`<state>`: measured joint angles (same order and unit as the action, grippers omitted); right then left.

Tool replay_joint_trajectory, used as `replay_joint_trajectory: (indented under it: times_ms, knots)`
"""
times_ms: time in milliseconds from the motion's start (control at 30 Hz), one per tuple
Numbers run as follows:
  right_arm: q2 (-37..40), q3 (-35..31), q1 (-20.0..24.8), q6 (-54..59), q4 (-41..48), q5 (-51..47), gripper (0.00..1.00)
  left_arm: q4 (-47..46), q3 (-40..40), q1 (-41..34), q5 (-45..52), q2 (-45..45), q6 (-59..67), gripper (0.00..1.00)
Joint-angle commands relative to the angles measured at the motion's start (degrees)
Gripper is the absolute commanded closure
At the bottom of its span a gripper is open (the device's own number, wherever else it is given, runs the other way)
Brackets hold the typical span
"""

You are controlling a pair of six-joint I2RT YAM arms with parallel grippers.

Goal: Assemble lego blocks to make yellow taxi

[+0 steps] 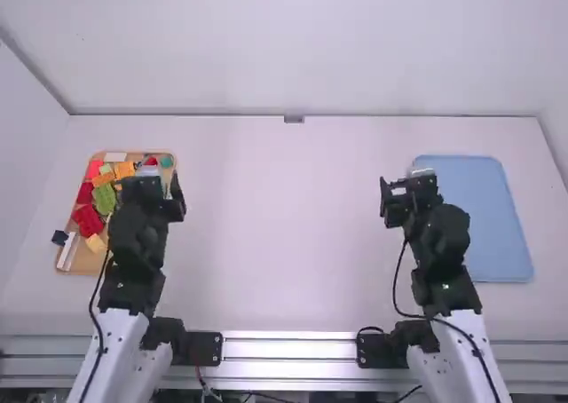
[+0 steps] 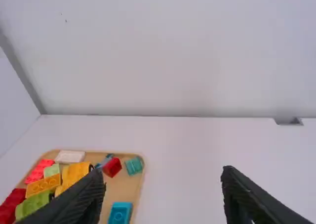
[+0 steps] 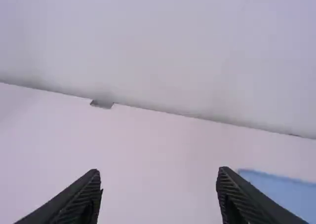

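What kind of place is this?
Probably a robot lab or a test bench: two robot arms stand at a white table, with a tray of toy blocks and a flat blue board.

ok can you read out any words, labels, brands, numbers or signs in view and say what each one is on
None that can be read.
Blocks: no legible lettering on the sides in view.
Tray: no readable label.
Blue panel: no words or numbers to be made out.
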<state>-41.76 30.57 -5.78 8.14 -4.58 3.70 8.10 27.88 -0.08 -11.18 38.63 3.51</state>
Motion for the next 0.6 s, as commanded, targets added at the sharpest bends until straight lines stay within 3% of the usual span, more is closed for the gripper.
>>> replay_joint_trajectory:
  times_ms: [0,233,400,567]
  knots:
    - [-2.6,4.0,0.4,0.9,-0.5,0.5,0.31,0.2,3.4,1.6,-2.3,2.6,0.6,0.31]
    - [-10.1,9.7,0.9,0.3,-1.1,1.3,0.20,-5.4,12.8,7.1,-2.8,11.7,-1.7,0.20]
    - [-14.7,13.2,0.3,1.1,-0.9,1.8,0.13,-13.1,23.8,12.0,0.3,20.6,-1.5,0.13]
    - [-18.6,16.3,-1.5,2.3,-1.1,2.1,0.07,-26.0,39.9,17.2,1.8,32.2,-1.3,0.06]
